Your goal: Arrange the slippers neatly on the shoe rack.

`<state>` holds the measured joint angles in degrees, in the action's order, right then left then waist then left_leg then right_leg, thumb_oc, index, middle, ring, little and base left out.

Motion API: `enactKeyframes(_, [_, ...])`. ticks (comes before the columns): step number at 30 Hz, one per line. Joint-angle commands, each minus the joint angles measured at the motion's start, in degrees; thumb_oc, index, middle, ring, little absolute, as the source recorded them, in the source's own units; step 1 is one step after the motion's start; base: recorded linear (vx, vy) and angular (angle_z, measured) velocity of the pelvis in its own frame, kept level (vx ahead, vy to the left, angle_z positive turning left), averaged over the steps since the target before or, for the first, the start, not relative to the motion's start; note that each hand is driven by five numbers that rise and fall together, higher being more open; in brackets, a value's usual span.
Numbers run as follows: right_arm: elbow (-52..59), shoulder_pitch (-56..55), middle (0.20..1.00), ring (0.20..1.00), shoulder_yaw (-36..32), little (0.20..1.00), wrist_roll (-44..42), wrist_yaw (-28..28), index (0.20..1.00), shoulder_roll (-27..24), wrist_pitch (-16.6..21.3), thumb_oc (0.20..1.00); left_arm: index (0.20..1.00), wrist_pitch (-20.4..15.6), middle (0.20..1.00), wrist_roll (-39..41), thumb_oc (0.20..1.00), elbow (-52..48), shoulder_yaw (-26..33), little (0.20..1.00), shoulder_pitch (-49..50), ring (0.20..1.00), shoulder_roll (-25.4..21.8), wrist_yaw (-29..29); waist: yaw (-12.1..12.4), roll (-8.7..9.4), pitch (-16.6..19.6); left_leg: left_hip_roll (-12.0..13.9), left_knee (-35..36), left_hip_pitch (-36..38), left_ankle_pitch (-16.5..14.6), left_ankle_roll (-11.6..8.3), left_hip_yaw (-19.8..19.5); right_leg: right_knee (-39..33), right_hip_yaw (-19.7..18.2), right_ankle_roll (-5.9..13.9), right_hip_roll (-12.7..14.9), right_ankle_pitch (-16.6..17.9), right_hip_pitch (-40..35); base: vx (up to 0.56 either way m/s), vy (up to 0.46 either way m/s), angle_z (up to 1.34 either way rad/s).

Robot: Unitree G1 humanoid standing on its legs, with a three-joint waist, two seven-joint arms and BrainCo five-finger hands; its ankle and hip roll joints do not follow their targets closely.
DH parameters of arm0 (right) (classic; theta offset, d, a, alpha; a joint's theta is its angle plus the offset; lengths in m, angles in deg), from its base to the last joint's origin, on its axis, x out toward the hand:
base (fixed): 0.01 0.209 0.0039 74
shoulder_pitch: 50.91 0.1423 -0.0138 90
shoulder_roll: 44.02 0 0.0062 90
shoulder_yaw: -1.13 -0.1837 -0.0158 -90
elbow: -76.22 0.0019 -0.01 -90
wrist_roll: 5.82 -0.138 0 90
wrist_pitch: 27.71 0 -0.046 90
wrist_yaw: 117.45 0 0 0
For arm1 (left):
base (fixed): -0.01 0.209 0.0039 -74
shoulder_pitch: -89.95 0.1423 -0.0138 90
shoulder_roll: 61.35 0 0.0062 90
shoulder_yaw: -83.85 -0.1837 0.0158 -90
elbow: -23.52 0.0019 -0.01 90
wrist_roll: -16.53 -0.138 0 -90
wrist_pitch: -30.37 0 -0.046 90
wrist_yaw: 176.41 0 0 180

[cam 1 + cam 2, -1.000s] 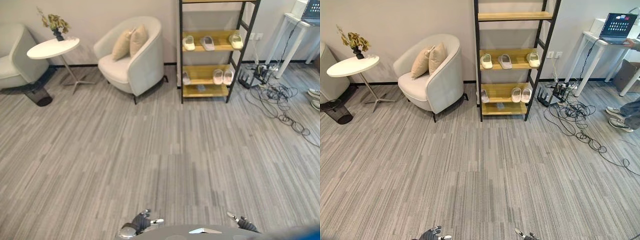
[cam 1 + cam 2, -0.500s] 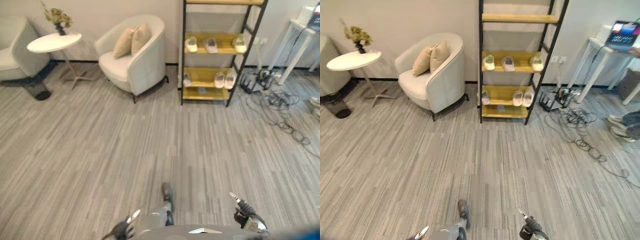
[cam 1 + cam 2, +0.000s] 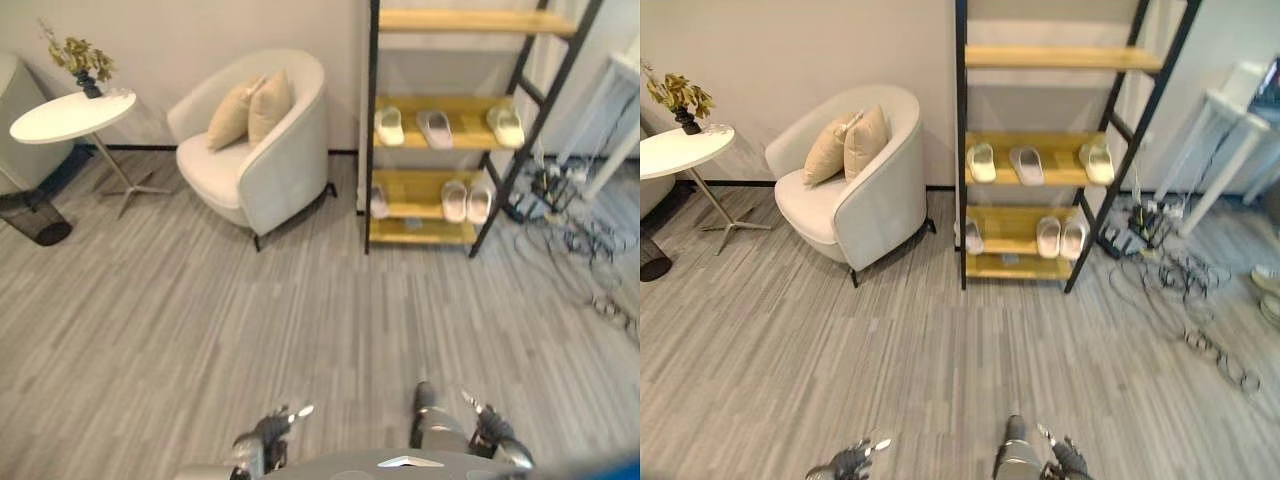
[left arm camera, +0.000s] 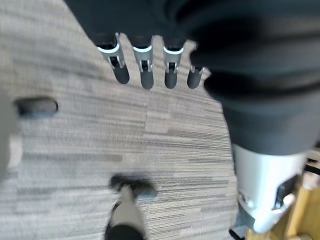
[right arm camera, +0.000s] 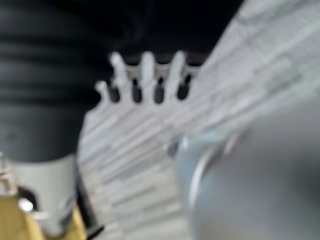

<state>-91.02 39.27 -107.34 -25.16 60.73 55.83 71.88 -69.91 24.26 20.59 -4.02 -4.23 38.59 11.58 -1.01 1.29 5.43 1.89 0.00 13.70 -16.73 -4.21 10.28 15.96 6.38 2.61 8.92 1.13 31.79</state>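
The robot is standing well back from the shoe rack (image 3: 470, 130), which is leaning against the far wall, with open grey floor (image 3: 250, 320) lying between them. Both hands are hanging low at its sides and neither is carrying anything. The left hand (image 3: 268, 428) is showing relaxed, straight fingers (image 4: 145, 75) over the carpet, with the thumb held apart. The right hand (image 3: 488, 425) is likewise released, its fingers (image 5: 145, 75) extending in a loose row.

The slippers are already sitting on the rack's wooden shelves. On the middle shelf, a pale yellow slipper (image 3: 389, 125), a greyish-pink slipper (image 3: 436, 127) and a second pale yellow slipper (image 3: 506, 125) are lying apart from one another, not paired. On the shelf below, two white slippers (image 3: 467, 200) are lying side by side as a pair, while a single slipper (image 3: 378, 201) is resting at the shelf's left end, partly behind the black upright. The top shelf (image 3: 460, 20) is bare.

In my judgement, the hands are being kept free because the approach is not finished; nothing is within reach yet. The unmatched spacing on the middle shelf and the lone slipper below appear to be what needs correcting.

An armchair (image 3: 262, 150) with two cushions (image 3: 250, 108) is standing left of the rack, and loose cables (image 3: 590, 240) are trailing on the floor to its right, a possible tripping risk on approach.
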Motion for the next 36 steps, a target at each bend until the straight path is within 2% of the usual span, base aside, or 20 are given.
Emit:
enactKeyframes(1, [-0.78,-0.61,1.0,1.0,-2.49,1.0,-1.71,0.28,1.0,-1.34,1.61,1.0,1.0,-2.08,1.0,-1.39,1.0,2.1,1.55,1.0,-0.75,1.0,1.17,-1.58,0.45,0.22,1.15,-0.47,-2.24,-5.22,5.35,4.25,-1.51,-11.87,-4.75,3.3,2.68,9.86,-16.11,0.61,-0.625,1.43])
enactKeyframes(2, [-1.23,-0.75,1.0,1.0,-2.55,1.0,-1.91,-0.02,1.0,-1.48,1.64,1.0,1.0,-2.73,1.0,-1.28,1.0,1.93,1.69,1.0,-0.27,1.0,1.14,-1.82,0.56,0.55,1.39,0.31,-2.71,-5.02,5.46,3.71,-1.88,-11.1,-5.26,2.88,2.09,9.5,-16.29,0.61,-0.836,0.5])
enactKeyframes(3, [-2.6,-1.48,1.0,1.0,-2.73,1.0,-1.75,-1.06,1.0,-1.94,1.87,1.0,1.0,-3.82,1.0,-0.41,1.0,1.8,2.97,1.0,1.08,1.0,0.92,-2.14,0.56,0.71,2.22,3.36,-4.67,-4.42,6.58,1.82,-2.51,-9.18,-5.28,0.54,-1.4,6.16,-17.55,0.33,-0.567,0.25])
enactKeyframes(4, [-2.76,-1.57,1.0,1.0,-2.99,1.0,-1.93,-1.26,1.0,-2.43,1.89,1.0,1.0,-3.94,1.0,-0.28,1.0,1.74,3.42,1.0,1.13,1.0,0.88,-2.01,0.58,0.61,2.45,4.53,-5.71,-4.63,7.23,1.0,-2.9,-8.76,-5.02,-0.48,-2.38,5.02,-18.24,0.35,-0.633,-0.15])
enactKeyframes(5, [-3.33,-1.81,1.0,1.0,-3.95,1.0,-2.09,-1.7,1.0,-3.2,2.05,1.0,1.0,-3.93,1.0,0.67,1.0,1.57,4.62,1.0,1.19,1.0,0.64,-1.71,0.58,0.54,2.9,6.05,-8.46,-5.29,9.21,0.13,-3.47,-8.73,-4.4,-1.94,-3.56,3.99,-19.41,0.32,-0.621,-0.22])
enactKeyframes(6, [-3.09,-2.53,1.0,1.0,-5.27,1.0,-2.69,-2.22,1.0,-3.85,2.52,1.0,1.0,-4.12,1.0,1.23,1.0,1.2,5.82,1.0,0.64,1.0,0.18,-1.77,0.34,1.25,3.5,9.03,-17.52,-8.53,15.15,-0.7,-4.39,-9.64,-3.79,-4.14,-5.22,2.94,-22.2,0.27,-0.516,-0.21])
enactKeyframes(7, [-3.1,-2.52,1.0,1.0,-5.28,1.0,-2.69,-2.21,1.0,-3.85,2.53,1.0,1.0,-4.13,1.0,1.23,1.0,1.21,5.82,1.0,0.62,1.0,0.17,-1.77,0.07,1.12,3.58,9.22,-18.04,-9.0,14.94,-0.78,-4.77,-9.71,-3.47,-4.21,-5.31,2.98,-22.17,0.32,-0.64,0.18])
enactKeyframes(8, [-2.36,-2.52,1.0,1.0,-5.24,1.0,-2.67,-2.87,1.0,-4.11,2.64,1.0,1.0,-3.7,1.0,2.03,1.0,-0.02,6.6,1.0,-0.34,1.0,0.2,-1.07,-0.22,2.36,3.74,12.61,-26.54,-12.45,19.63,0.85,-2.71,-10.58,-2.5,-5.64,-6.17,2.17,-24.21,0.25,-0.456,0.3])
enactKeyframes(10, [-1.45,-2.02,1.0,1.0,-4.95,1.0,-1.93,-3.9,1.0,-4.8,2.77,1.0,1.0,-3.36,1.0,2.18,1.0,-0.87,6.85,1.0,-0.92,1.0,0.49,-0.77,-0.23,3.0,3.93,14.1,-29.92,-14.06,18.47,2.8,0.42,-11.29,-1.75,-6.59,-6.85,0.78,-26.15,0.31,-0.43,0.37])
enactKeyframes(12, [0.55,-1.07,1.0,1.0,-5.12,1.0,-0.73,-5.52,1.0,-6.7,3.13,1.0,1.0,-3.13,1.0,2.8,1.0,-1.94,6.89,1.0,-0.54,1.0,1.63,0.46,0.71,2.95,3.24,10.16,-24.24,-18.19,12.8,2.86,2.27,-10.75,-0.71,-6.98,-7.29,-1.22,-28.12,0.28,-0.157,0.16])
enactKeyframes(13, [0.74,-0.39,1.0,1.0,-4.75,1.0,-0.4,-6.02,1.0,-7.07,3.24,1.0,1.0,-3.23,1.0,2.85,1.0,-1.8,7.07,1.0,-0.5,1.0,1.7,0.55,1.02,3.18,2.97,8.49,-22.03,-19.78,12.48,2.76,1.66,-11.14,-0.64,-7.09,-7.25,-1.3,-29.14,0.29,-0.011,-0.11])
enactKeyframes(14, [1.69,1.52,1.0,1.0,-2.43,1.0,1.49,-7.29,1.0,-7.96,3.6,1.0,1.0,-3.48,1.0,3.36,1.0,-1.02,7.92,1.0,-0.45,1.0,1.32,0.35,2.78,2.77,1.93,5.79,-13.79,-24.55,16.61,1.71,-1.47,-11.81,-1.01,-7.41,-8.42,-1.86,-31.71,0.34,0.005,-0.14])
enactKeyframes(15, [3.13,3.72,1.0,1.0,-0.47,1.0,2.88,-7.98,1.0,-9.31,3.6,1.0,1.0,-3.42,1.0,5.24,1.0,-0.26,10.69,1.0,-1.2,1.0,0.14,-0.3,4.71,2.35,0.74,3.46,-9.7,-27.93,20.96,1.04,-6.43,-11.93,-1.7,-7.62,-9.8,-2.41,-33.2,0.35,0.022,-0.32])
enactKeyframes(20, [6.13,7.03,1.0,1.0,2.5,1.0,8.06,-9.09,1.0,-10.08,2.68,1.0,1.0,-3.59,1.0,9.42,1.0,2.82,17.99,1.0,0.9,1.0,-2.37,-3.05,5.35,2.85,2.8,2.59,-6.3,-21.93,18.76,1.36,-7.74,-14.01,-1.44,-6.32,-9.61,-4.69,-36.99,0.27,0.106,-0.57])
enactKeyframes(24, [5.26,6.27,1.0,1.0,2.85,1.0,8.36,-9.4,1.0,-8.34,2.96,1.0,1.0,-2.91,1.0,8.27,1.0,3.2,17.97,1.0,1.74,1.0,-3.02,-3.5,5.52,3.51,4.51,0.74,-5.55,-18.5,15.82,3.19,-6.98,-14.71,-1.23,-4.49,-7.62,-5.71,-38.83,0.16,0.202,-0.01])
enactKeyframes(30, [4.58,5.97,1.0,1.0,2.9,1.0,7.83,-9.69,1.0,-6.61,3.83,1.0,1.0,-2.67,1.0,7.24,1.0,3.37,16.51,1.0,1.76,1.0,-3.05,-3.89,5.64,3.89,5.42,-1.01,-4.46,-16.61,14.24,5.19,-6.66,-13.27,-1.01,-2.51,-6.01,-6.27,-38.53,0.07,0.2,0.12])
enactKeyframes(31, [4.36,6.13,1.0,1.0,3.3,1.0,7.72,-9.87,1.0,-5.91,4.3,1.0,1.0,-2.52,1.0,7.14,1.0,3.2,16.29,1.0,1.45,1.0,-3.05,-3.82,5.85,3.85,5.45,-1.62,-3.9,-16.34,14.29,6.09,-6.67,-9.53,-0.85,-1.58,-5.84,-6.9,-37.09,0.03,0.197,-0.01])
enactKeyframes(32, [4.36,6.13,1.0,1.0,3.29,1.0,7.72,-9.88,1.0,-5.9,4.3,1.0,1.0,-2.51,1.0,7.14,1.0,3.2,16.29,1.0,1.46,1.0,-3.06,-3.82,5.86,3.89,5.51,-1.66,-3.89,-16.41,14.3,6.11,-6.64,-9.32,-0.89,-1.57,-5.79,-7.01,-36.92,0.01,0.209,0.01])
enactKeyframes(34, [4.23,7.19,1.0,1.0,3.7,1.0,7.51,-10.17,1.0,-5.3,4.77,1.0,1.0,-2.07,1.0,6.96,1.0,3.39,15.62,1.0,1.18,1.0,-2.79,-3.98,5.82,3.47,4.72,-2.18,-4.17,-16.56,14.21,7.32,-6.71,0.47,-1.41,0.66,-4.93,-5.6,-32.46,-0.02,0.188,-0.06])
enactKeyframes(36, [4.23,7.46,1.0,1.0,3.6,1.0,7.43,-10.03,1.0,-5.53,4.79,1.0,1.0,-1.69,1.0,6.3,1.0,3.59,14.93,1.0,0.86,1.0,-3.01,-4.11,5.84,3.5,4.61,-2.33,-4.43,-16.97,14.24,7.46,-6.95,3.44,-1.67,1.09,-4.89,-5.28,-30.8,-0.01,0.107,-0.15])
